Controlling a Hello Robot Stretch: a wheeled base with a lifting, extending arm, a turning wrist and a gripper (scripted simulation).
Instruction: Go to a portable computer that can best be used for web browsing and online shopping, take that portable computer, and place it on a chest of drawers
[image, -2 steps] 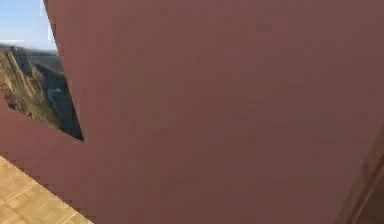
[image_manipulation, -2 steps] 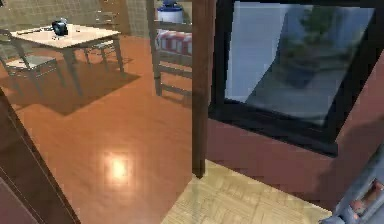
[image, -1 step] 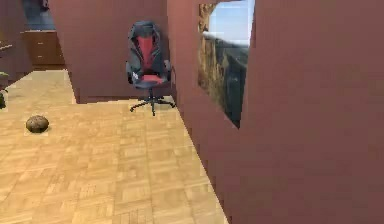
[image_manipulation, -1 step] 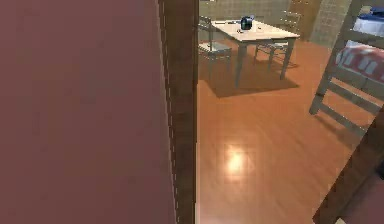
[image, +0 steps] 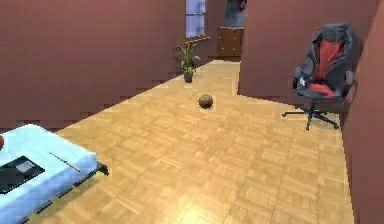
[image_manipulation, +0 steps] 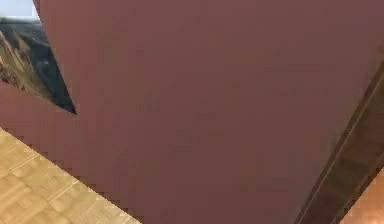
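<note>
Facing a wood-floored room, bed (image: 45, 160) at the forward view's lower left corner.
Task item: flat dark slab (image: 18, 175), laptop-shaped, lying on the pale blue bed. Brown dresser (image: 231, 42) stands far off through the doorway. Brown ball (image: 205, 101) on the open floor (image: 200, 160); potted plant (image: 187, 60) beyond it; red-and-black office chair (image: 325, 72) by the right-hand wall. Arm side view: maroon wall (image_manipulation: 200, 100), landscape picture (image_manipulation: 30, 60) upper left. Arm pose, claw state: cannot tell.
</note>
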